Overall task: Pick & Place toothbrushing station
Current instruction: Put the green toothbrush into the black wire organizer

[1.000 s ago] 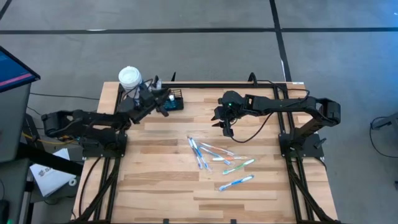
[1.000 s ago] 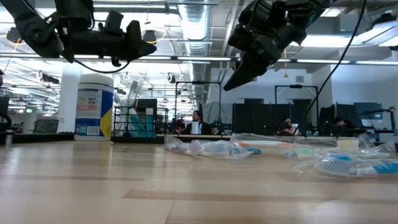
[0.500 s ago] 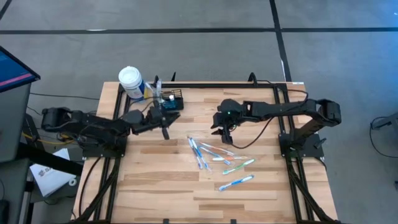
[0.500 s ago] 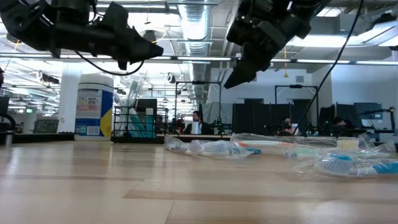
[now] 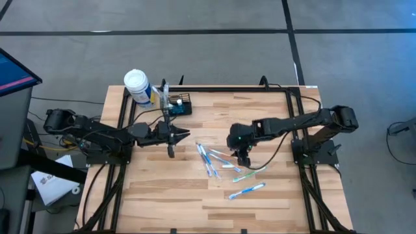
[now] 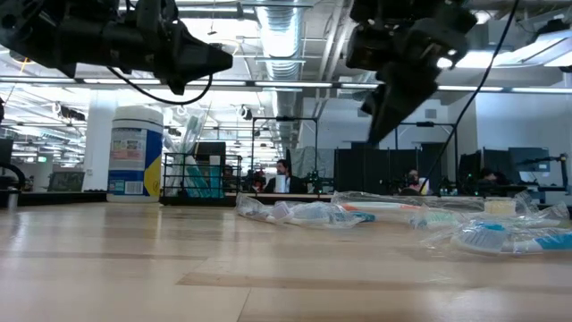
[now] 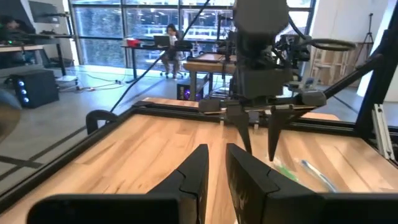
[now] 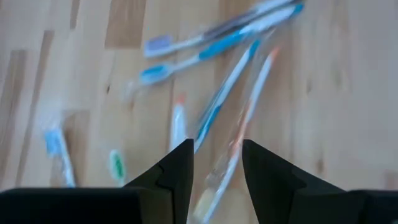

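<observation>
The toothbrushing station, a small black wire-mesh caddy (image 5: 180, 106) (image 6: 200, 177), stands on its base at the table's far left with teal and white items in it. My left gripper (image 5: 185, 134) (image 7: 216, 163) hovers level in front of it, pointing toward the table's right, its fingers a narrow gap apart and empty. My right gripper (image 5: 242, 158) (image 8: 215, 163) points steeply down over the wrapped toothbrushes (image 5: 224, 162) (image 8: 217, 43) lying flat mid-table. It is open and clear of them. It also shows in the left wrist view as the right gripper (image 7: 259, 134).
A white-capped bottle with a blue label (image 5: 138, 84) (image 6: 134, 152) stands just left of the caddy. Several toothbrushes (image 6: 500, 234) lie spread from the table's middle toward its near right. Bare wood (image 5: 156, 185) lies at the near left.
My left gripper has swung away from the caddy toward the table's near edge and middle, turning to point at the right edge. My right gripper has moved toward the near edge and sunk a little, tipping steeper, and now hangs over the toothbrushes.
</observation>
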